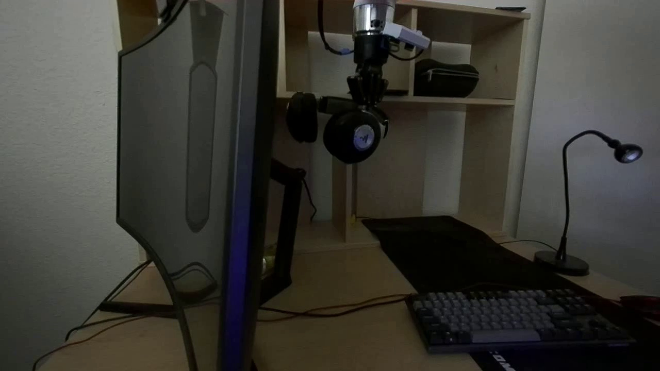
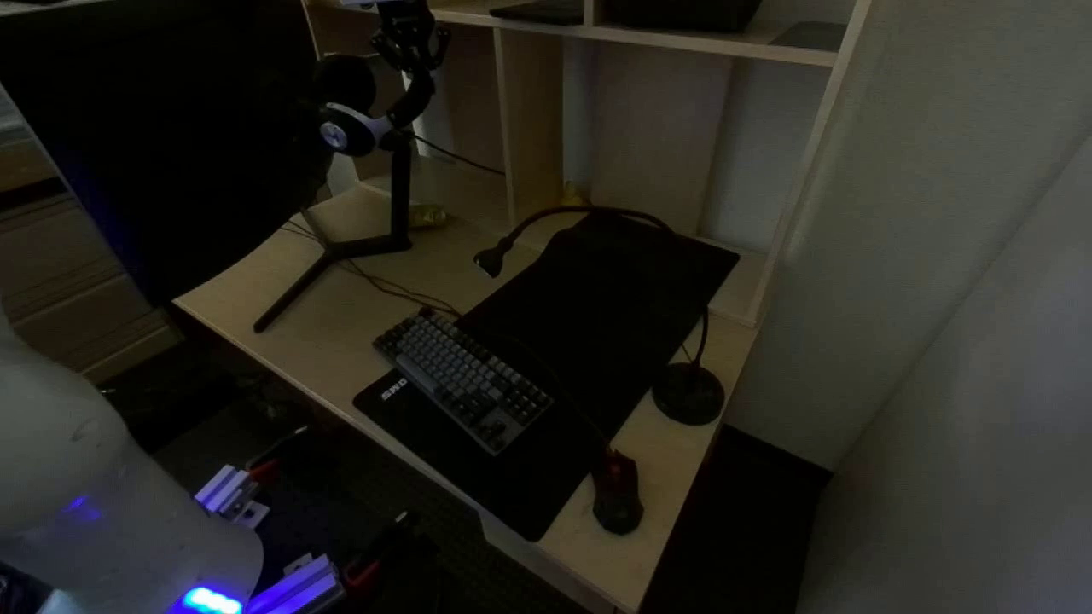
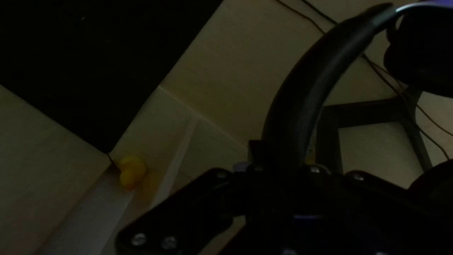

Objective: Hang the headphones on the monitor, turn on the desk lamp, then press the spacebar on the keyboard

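My jaws clamp the headphones (image 1: 344, 133) from above, and I hold them in the air, apart from the monitor (image 1: 175, 144). On the table (image 1: 340, 337), the keyboard (image 1: 510, 314) overlaps a black mat (image 1: 438, 250); the desk lamp (image 1: 561, 262) stands just beside it.

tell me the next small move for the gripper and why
Probably move the headphones toward the monitor and lower them to hang them there. The gripper holds them by the headband, and they hang beside the monitor, not yet on it.
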`<action>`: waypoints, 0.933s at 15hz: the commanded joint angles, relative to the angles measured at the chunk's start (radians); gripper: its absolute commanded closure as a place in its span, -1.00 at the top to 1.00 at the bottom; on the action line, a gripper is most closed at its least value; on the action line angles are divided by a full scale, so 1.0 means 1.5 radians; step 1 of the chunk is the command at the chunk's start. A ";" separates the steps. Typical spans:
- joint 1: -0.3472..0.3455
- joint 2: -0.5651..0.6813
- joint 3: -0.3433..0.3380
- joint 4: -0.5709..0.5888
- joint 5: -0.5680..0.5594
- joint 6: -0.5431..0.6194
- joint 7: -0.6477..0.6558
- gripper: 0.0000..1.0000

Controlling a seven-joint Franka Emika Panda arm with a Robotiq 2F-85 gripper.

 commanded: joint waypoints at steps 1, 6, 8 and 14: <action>0.001 0.009 0.010 0.013 0.000 0.005 0.018 -0.92; 0.058 0.064 0.014 0.068 -0.053 0.097 0.171 -0.92; 0.087 0.097 0.000 0.101 -0.113 0.116 0.244 -0.92; 0.106 0.123 -0.014 0.096 -0.181 0.098 0.299 -0.67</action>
